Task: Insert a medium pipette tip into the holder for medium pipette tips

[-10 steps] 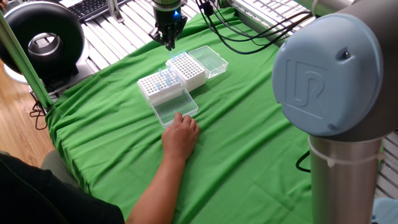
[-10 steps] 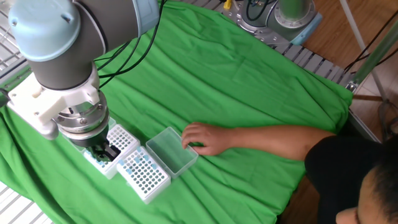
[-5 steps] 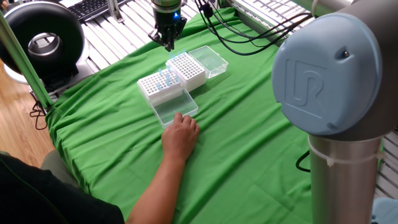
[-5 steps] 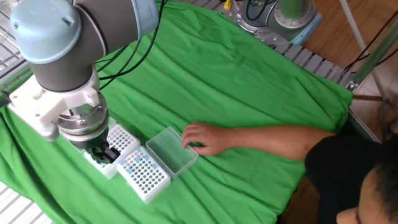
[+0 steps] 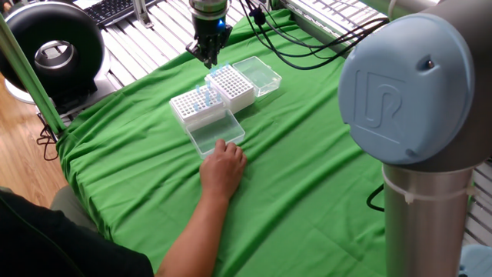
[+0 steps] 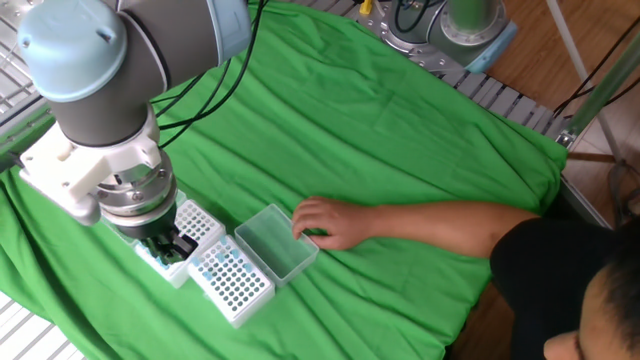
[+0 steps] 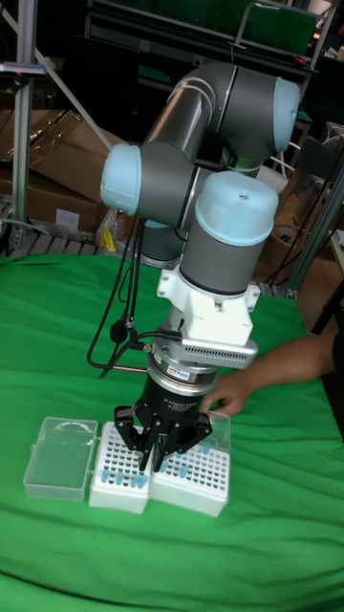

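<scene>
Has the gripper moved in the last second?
Yes. In one fixed view the gripper has lowered slightly, closer to the white racks, which lie unmoved.

Light is bright and even across the green cloth (image 5: 307, 177) in both fixed side views, seemingly from overhead, and folds in the fabric show only soft, shallow shading. The arm's pale blue joint cap (image 5: 403, 85) at the near right of one fixed view is large and slightly soft, out of focus, with a mild sheen on its top. In the other fixed view a faint shadow lies under the person's hand (image 6: 325, 222). The tall fixed view is dimmer: its far background of boxes and shelving sinks into dark, while the cloth stays saturated. The clear lid (image 7: 60, 458) there catches pale glare. Fine detail is grainy throughout.
</scene>
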`<state>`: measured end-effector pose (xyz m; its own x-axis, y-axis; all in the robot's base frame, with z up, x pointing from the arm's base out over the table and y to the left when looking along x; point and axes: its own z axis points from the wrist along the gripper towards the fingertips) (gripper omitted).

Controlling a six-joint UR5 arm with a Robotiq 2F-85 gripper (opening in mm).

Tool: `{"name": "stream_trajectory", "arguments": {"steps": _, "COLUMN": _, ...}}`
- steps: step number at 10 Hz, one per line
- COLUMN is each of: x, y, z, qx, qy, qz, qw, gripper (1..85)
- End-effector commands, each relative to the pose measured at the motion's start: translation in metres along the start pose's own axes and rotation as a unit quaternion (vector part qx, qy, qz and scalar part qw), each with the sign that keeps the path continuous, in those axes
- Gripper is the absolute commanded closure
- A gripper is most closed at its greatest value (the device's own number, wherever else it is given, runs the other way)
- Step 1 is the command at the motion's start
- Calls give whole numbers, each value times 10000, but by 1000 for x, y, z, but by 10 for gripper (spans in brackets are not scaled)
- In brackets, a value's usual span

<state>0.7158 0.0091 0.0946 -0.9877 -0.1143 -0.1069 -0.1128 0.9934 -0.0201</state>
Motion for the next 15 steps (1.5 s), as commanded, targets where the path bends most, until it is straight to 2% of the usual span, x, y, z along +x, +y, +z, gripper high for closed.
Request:
{"name": "stream_trajectory", "arguments": {"steps": 1, "x": 1, "y": 2, "z": 1, "qx": -96, "qy": -13, "qz": 3, "qw": 10000, "gripper": 623}}
{"name": "stream_trajectory", "arguments": {"steps": 5, "x": 2, "y": 25, "z": -8, "qx": -129, "qy": 100, "qz": 312, "qw": 9994, "gripper": 623}}
{"name": "stream_trajectory", "arguments": {"steps": 8, "x": 3, "y": 51, "z": -6, "qx": -371, "qy": 84, "qz": 504, "qw": 9980, "gripper": 627}}
{"name": "stream_trajectory", "arguments": {"steps": 10, "x": 4, "y": 65, "z": -1, "qx": -430, "qy": 60, "qz": 587, "qw": 9973, "gripper": 613}}
{"name": "stream_trajectory", "arguments": {"steps": 15, "x": 11, "y": 67, "z": 13, "qx": -374, "qy": 24, "qz": 537, "qw": 9979, "gripper": 597}}
